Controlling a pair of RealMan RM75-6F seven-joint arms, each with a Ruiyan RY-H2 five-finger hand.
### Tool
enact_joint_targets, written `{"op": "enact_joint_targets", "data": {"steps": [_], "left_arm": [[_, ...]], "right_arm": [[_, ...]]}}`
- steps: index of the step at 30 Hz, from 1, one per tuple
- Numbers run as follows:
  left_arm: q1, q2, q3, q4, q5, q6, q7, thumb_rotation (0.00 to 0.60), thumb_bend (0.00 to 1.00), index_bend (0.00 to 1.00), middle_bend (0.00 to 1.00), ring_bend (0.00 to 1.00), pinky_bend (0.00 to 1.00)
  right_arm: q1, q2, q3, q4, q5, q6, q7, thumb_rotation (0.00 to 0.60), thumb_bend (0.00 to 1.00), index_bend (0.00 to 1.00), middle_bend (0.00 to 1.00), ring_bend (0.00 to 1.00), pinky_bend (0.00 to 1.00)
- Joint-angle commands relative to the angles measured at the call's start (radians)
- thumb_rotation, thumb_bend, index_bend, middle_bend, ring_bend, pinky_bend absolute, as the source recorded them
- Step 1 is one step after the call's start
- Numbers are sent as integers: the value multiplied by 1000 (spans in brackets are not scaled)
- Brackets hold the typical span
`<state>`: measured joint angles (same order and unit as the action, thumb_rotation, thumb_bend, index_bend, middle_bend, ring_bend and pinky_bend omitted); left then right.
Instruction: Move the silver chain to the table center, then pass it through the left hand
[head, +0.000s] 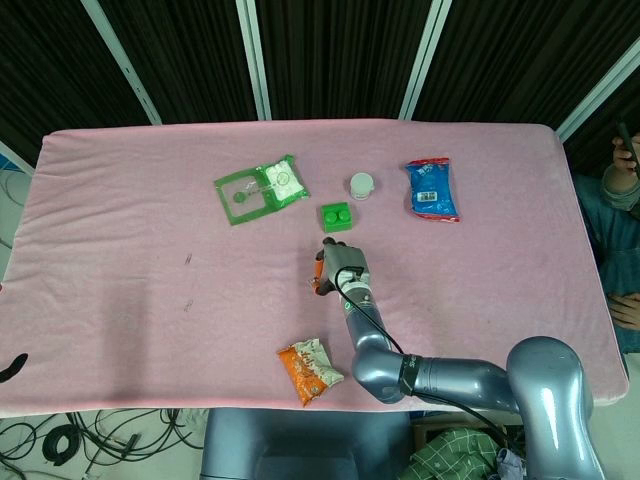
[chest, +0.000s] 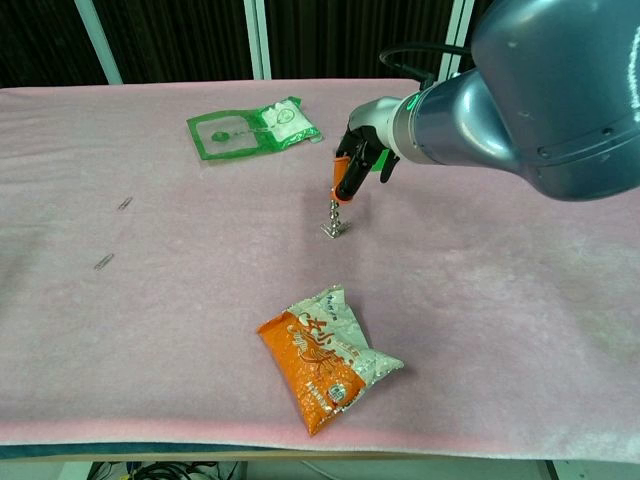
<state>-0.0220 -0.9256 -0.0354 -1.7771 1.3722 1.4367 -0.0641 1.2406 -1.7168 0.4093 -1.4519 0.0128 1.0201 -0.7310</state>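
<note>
My right hand (chest: 362, 150) pinches the top of the silver chain (chest: 334, 218) between its orange-tipped fingers. The chain hangs straight down, and its lower end is splayed out at the pink cloth near the table's middle. In the head view the right hand (head: 337, 265) sits just in front of the green block (head: 336, 216), and the chain is too small to make out there. The head view shows a black fingertip of the left hand at its left edge.
An orange snack packet (chest: 327, 360) lies near the front edge. A green packet (chest: 250, 128) lies at the back left, with a white cap (head: 362, 185) and a blue packet (head: 432, 189) at the back right. Two small clips (chest: 125, 203) lie on the left of the pink cloth (chest: 520, 300).
</note>
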Motion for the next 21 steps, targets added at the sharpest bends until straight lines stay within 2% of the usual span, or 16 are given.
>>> {"op": "enact_joint_targets", "data": {"steps": [1,6,14,16,21], "left_arm": [[0,0,0,1,0,-1,-1,600,218,81,85,0,0],[0,0,0,1,0,-1,-2,600,218,81,85,0,0],[0,2,0,1,1,-3,-7,600,219,81,85,0,0],[0,2,1,2,3,-3,-9,600,218,81,85,0,0],[1,4,0,3,4,0,-16,600,218,81,85,0,0]], "right_arm": [[9,-12,5,13,12,-7,-9,600,351,658,93,137,207],[18,-30,13,33,10,-15,-12,600,350,629,93,136,207],[33,-65,30,63,-5,-30,-5,600,305,244,92,137,207],[38,-74,35,74,-6,-35,-4,600,286,179,92,137,207],[52,-99,46,111,0,-51,-6,600,264,115,92,136,207]]}}
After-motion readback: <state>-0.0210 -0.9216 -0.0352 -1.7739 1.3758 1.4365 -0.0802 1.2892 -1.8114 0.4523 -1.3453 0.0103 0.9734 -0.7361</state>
